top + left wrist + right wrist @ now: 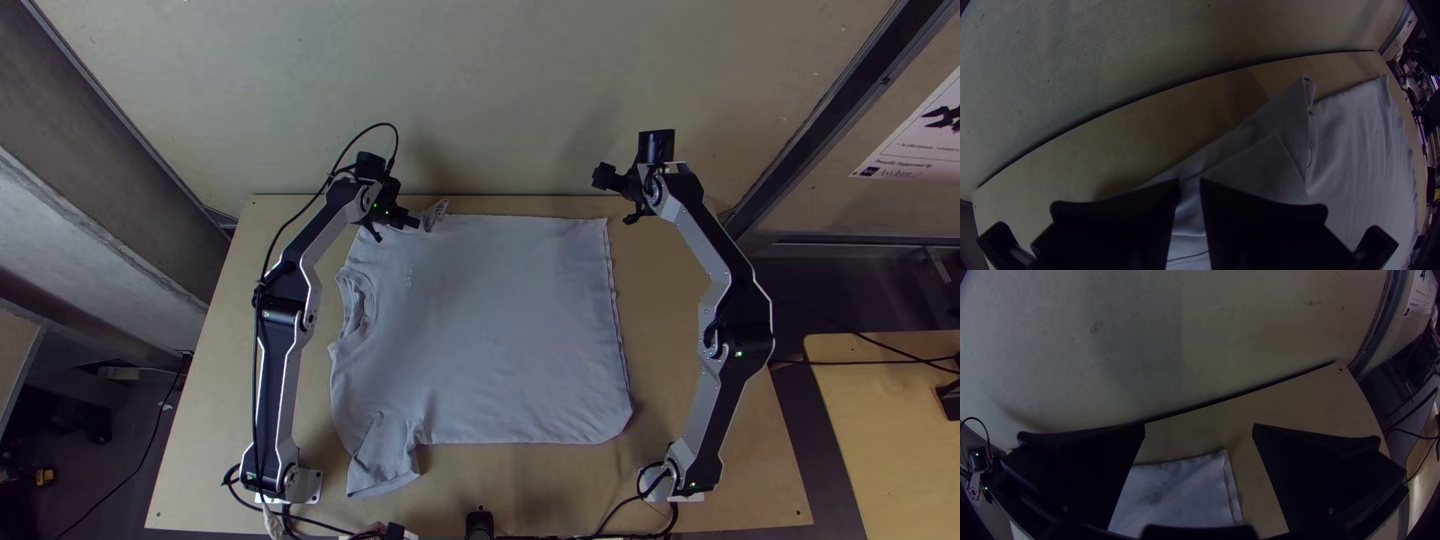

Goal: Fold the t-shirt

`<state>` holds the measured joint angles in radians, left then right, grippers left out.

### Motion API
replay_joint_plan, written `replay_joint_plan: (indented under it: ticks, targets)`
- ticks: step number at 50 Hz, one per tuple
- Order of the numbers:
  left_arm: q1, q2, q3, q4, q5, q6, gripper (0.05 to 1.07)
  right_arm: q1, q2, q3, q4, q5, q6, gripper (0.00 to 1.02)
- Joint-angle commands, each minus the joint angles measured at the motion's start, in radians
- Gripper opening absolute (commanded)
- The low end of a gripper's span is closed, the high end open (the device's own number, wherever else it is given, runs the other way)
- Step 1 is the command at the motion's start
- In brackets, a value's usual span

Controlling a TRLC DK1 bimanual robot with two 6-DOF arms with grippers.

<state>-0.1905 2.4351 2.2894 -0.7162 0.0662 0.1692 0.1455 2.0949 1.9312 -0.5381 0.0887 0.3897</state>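
Observation:
Near the table's far edge in the top view, my left gripper (398, 224) is at the upper-left corner of the grey-white t-shirt (500, 320). The shirt lies spread, collar to the left, hem to the right, one sleeve (385, 460) out at lower left; by the left gripper the cloth is rumpled and folded over. In the left wrist view, my left gripper (1190, 182) is open by a narrow gap, with shirt cloth (1255, 170) beneath. My right gripper (618, 196) stands beyond the shirt's upper-right corner; in the right wrist view the right gripper (1199, 427) is wide open, shirt (1180, 495) beyond.
The wooden table (665, 300) has bare strips around the shirt. A pale wall (500, 100) rises behind its far edge. Cables run along the left arm and the near edge, where a black device (480, 522) stands between the arm bases.

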Motion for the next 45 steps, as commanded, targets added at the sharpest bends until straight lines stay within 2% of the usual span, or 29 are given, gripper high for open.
replay_joint_plan:
  ticks: [1,11,40,45]
  targets:
    - [0.005,0.021,0.024,-0.014,0.000,0.026,0.08,0.002,0.036,0.048,-0.028,-0.003,0.021,0.99]
    - [0.016,0.005,0.027,0.014,0.001,0.016,0.08,-0.004,0.079,0.106,-0.102,-0.004,0.024,0.99]
    - [0.052,-0.111,0.028,0.086,0.004,-0.062,0.08,-0.011,0.134,0.117,-0.114,-0.004,0.032,0.99]
    - [0.062,-0.117,0.028,0.087,0.004,-0.076,0.08,-0.015,0.175,0.163,-0.152,-0.004,0.054,0.99]
